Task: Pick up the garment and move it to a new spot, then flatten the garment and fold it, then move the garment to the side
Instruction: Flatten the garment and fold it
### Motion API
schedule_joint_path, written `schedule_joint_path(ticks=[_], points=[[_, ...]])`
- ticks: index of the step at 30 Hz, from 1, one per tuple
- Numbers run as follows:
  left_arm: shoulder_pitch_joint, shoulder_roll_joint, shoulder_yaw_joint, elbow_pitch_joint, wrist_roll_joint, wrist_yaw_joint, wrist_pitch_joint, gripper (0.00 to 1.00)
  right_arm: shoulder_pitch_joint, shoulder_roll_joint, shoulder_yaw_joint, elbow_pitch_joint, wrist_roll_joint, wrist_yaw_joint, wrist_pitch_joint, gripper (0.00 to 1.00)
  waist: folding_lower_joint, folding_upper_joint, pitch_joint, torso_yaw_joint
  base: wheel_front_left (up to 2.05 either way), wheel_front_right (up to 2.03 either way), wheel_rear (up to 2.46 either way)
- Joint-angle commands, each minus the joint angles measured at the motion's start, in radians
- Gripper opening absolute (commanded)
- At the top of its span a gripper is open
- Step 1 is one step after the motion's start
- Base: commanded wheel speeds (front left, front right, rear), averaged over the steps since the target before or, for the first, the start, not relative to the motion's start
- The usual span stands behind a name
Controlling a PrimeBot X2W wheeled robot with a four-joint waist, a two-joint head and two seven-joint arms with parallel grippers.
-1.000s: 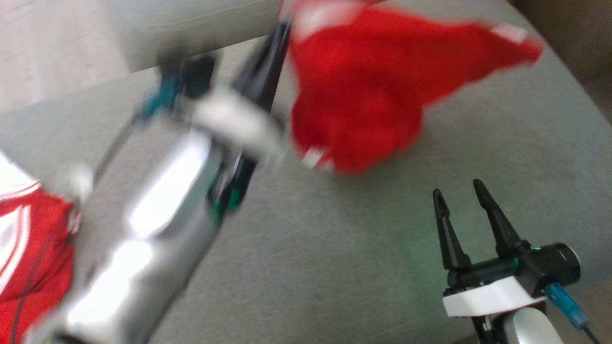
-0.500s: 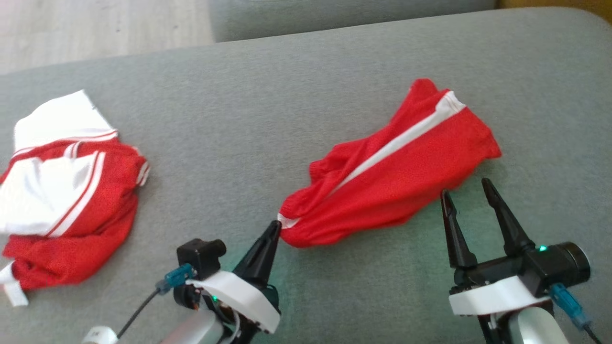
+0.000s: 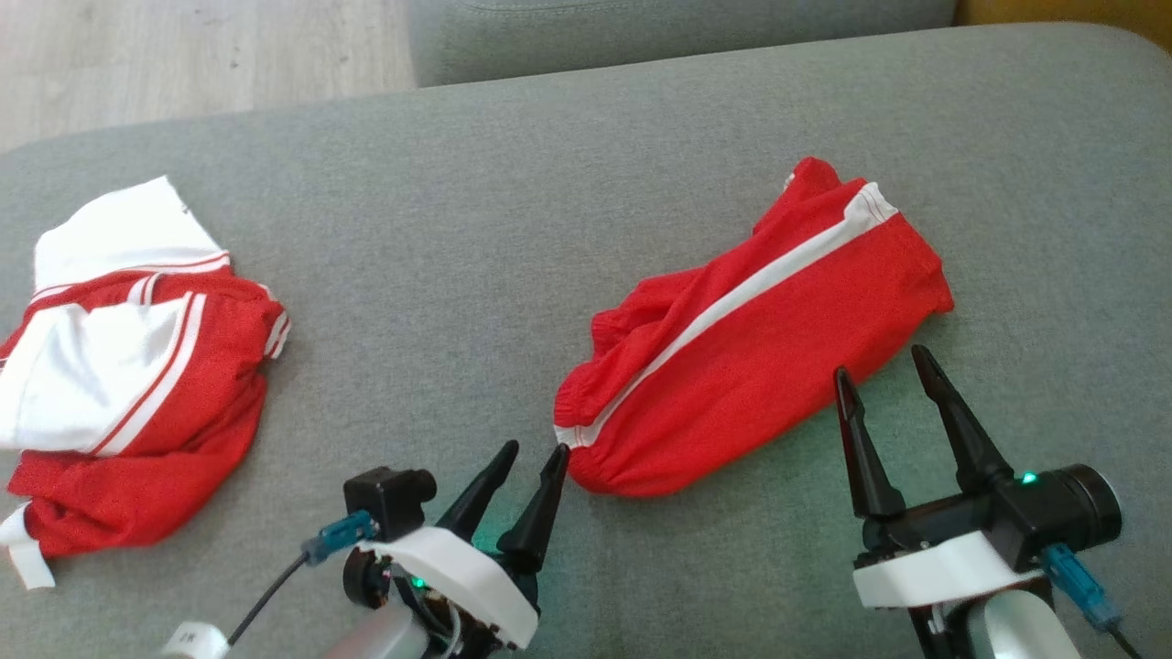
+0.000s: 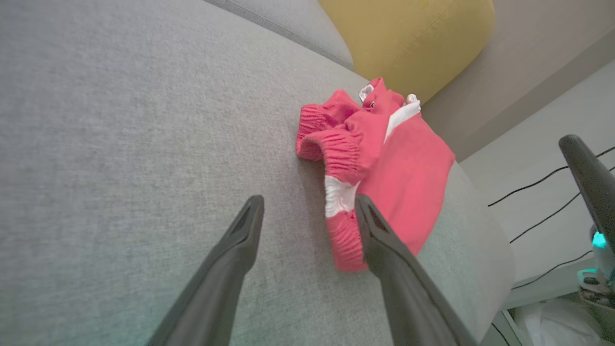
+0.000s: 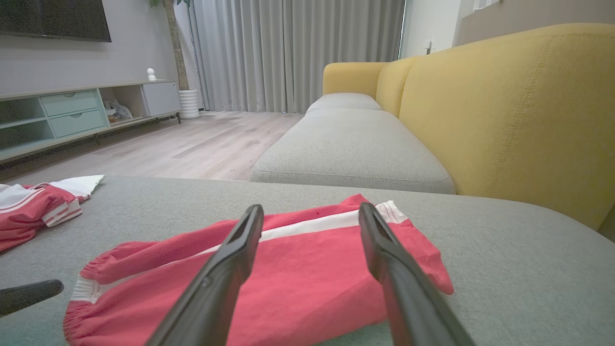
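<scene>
The garment [image 3: 751,339] is a pair of red shorts with a white side stripe, lying crumpled and slanted on the grey cushion [image 3: 513,238]. My left gripper [image 3: 534,450] stands open at the elastic waistband end, its right fingertip touching or nearly touching the hem. In the left wrist view the waistband of the garment [image 4: 403,178] lies beside the right finger of the open left gripper [image 4: 310,199]. My right gripper [image 3: 879,363] is open just in front of the leg end. In the right wrist view the right gripper [image 5: 311,207] hovers over the garment [image 5: 298,269], nothing between its fingers.
A second red and white garment [image 3: 128,384] lies bunched at the cushion's left edge. Wooden floor [image 3: 183,55] lies beyond the cushion's far left. A yellow sofa back [image 5: 504,105] rises on the right, with another grey seat cushion [image 5: 350,149] behind.
My left gripper brought the garment down onto the cushion, then opened and let go of the waistband. The right gripper stayed open and nearly still.
</scene>
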Motion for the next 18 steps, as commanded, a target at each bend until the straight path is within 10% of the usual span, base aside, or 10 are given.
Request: schedule_joint_path(ticks=[1,14,15,17,18], points=[[-0.043,0.002,0.025,-0.016,-0.014,-0.013,0.008,1.00,-0.010,-0.005,0.025,-0.031,-0.006,-0.001,-0.006,1.00,0.0000,0.0000,0.004,-0.008,0.00,0.00,0.00],[-0.111,-0.022,-0.002,0.061,-0.016,-0.055,0.005,1.00,-0.018,-0.005,0.025,-0.029,-0.007,-0.001,-0.006,1.00,0.0000,0.0000,0.024,-0.045,0.00,0.00,0.00],[-0.115,-0.022,-0.006,0.067,-0.013,-0.057,0.004,0.83,-0.018,-0.005,0.025,-0.028,-0.007,-0.001,-0.006,1.00,0.0000,0.0000,0.024,-0.047,0.00,0.00,0.00],[-0.121,-0.022,-0.012,0.075,-0.009,-0.060,-0.003,0.00,-0.018,-0.005,0.025,-0.028,-0.008,-0.001,-0.006,1.00,0.0000,0.0000,0.025,-0.051,0.00,0.00,0.00],[-0.122,-0.021,-0.015,0.077,-0.010,-0.062,-0.006,0.00,-0.018,-0.005,0.024,-0.029,-0.008,-0.001,-0.006,1.00,0.0000,0.0000,0.026,-0.052,0.00,0.00,0.00]])
